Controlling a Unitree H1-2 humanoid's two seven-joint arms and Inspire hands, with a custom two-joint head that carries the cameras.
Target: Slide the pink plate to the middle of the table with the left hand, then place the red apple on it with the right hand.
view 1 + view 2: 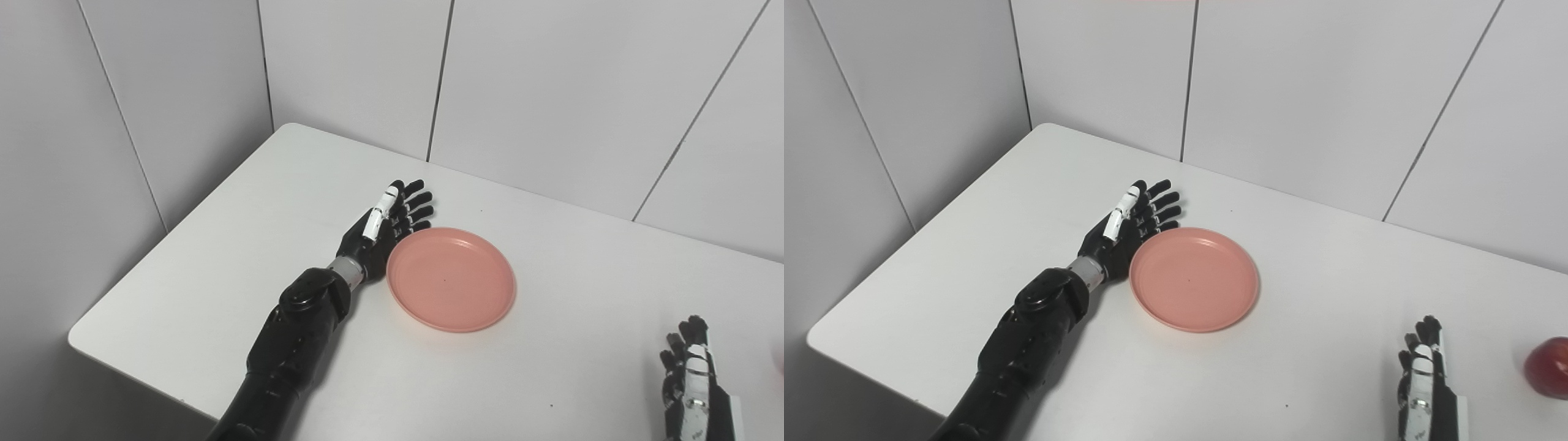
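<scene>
Left eye view and right eye view, one scene. Item: round, shallow pink plastic plate (451, 279), lying flat on the white rectangular table (202, 269), left of the table's middle, nothing on it. Item: black left hand (387, 223) with white finger segments, set on edge just left of the plate, palm toward the plate's left rim and touching or nearly touching it; fingers straight, spread apart, pointing far and to the right; it grips nothing. Its black forearm runs in from the near left edge. Item: right hand (1424, 373), black and white, at the near right, above or on the table surface, well apart from the plate; fingers extended toward the far side, holding nothing. Item: red apple (1548, 367), glossy, on the table at the right edge of the right eye view, just right of the right hand, not touched by it. Backdrop: pale grey wall panels (343, 61) with dark seams, behind the table's far and left sides.
</scene>
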